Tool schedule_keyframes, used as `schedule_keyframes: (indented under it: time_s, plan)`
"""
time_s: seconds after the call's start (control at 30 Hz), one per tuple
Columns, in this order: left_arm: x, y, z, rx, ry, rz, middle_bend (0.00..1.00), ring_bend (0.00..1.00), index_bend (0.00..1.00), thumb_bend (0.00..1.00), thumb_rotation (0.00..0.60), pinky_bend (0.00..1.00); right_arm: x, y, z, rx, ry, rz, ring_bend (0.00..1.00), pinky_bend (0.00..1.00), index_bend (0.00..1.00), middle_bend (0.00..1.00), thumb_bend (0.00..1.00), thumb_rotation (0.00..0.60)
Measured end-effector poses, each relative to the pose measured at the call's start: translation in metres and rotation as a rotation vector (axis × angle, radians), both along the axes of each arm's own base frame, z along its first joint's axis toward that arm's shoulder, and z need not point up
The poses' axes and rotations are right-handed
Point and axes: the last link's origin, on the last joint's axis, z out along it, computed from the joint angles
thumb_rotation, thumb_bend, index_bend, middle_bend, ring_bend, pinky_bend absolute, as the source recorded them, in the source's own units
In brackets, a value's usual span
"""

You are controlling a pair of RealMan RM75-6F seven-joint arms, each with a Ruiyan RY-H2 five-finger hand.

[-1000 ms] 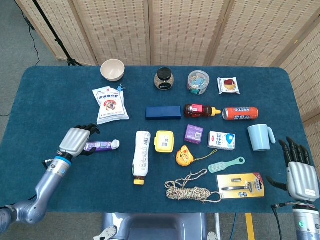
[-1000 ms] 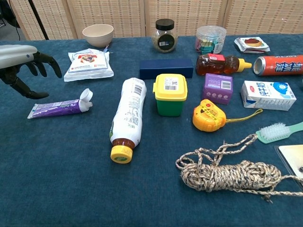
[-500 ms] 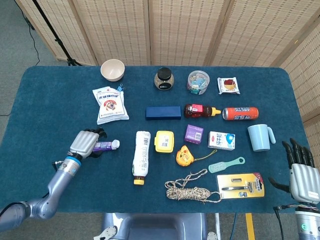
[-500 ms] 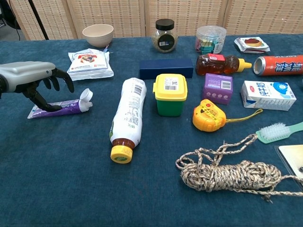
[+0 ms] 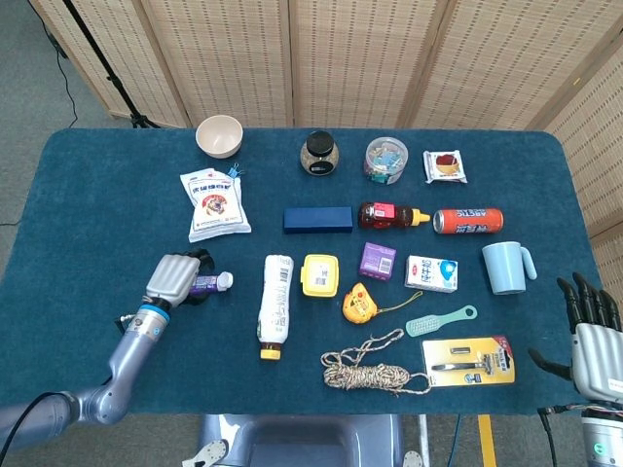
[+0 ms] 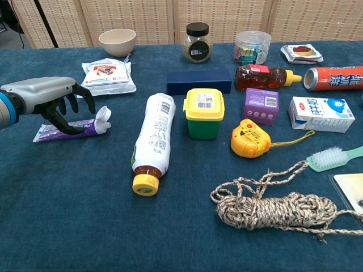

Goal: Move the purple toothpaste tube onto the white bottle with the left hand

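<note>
Left hand (image 6: 54, 99) curls over the tube (image 6: 71, 129), fingertips touching it but not yet pinching, ready to carry it to the bottle (image 6: 154, 136) at 3 o'clock.

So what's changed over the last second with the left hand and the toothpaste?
The left hand has moved rightward over the purple toothpaste tube, fingers now reaching down to it; a grip isn't clear. The tube and white bottle stayed put; the right hand shifted slightly rightward.

Bare cloth btwn purple toothpaste tube (image 6: 68, 130) & white bottle (image 6: 153, 139); open path.
</note>
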Motion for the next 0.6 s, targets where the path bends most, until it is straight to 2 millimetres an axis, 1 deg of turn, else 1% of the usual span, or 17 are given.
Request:
schedule_keyframes:
  time_s: [0.3, 0.6]
  plan:
    - [-0.0013, -0.0012, -0.0064, -0.012, 0.012, 0.009, 0.26, 0.33, 0.37, 0.28, 0.583, 0.38, -0.0004, 0.0056, 0.0041, -0.014, 0.002, -0.005, 0.0, 0.0, 0.03, 0.0, 0.0, 0.6]
    - [-0.0019, 0.0011, -0.0104, -0.01, 0.009, 0.028, 0.27, 0.34, 0.38, 0.28, 0.6, 0.38, -0.0005, 0.0089, 0.0061, -0.023, 0.002, -0.008, 0.0, 0.0, 0.03, 0.0, 0.0, 0.6]
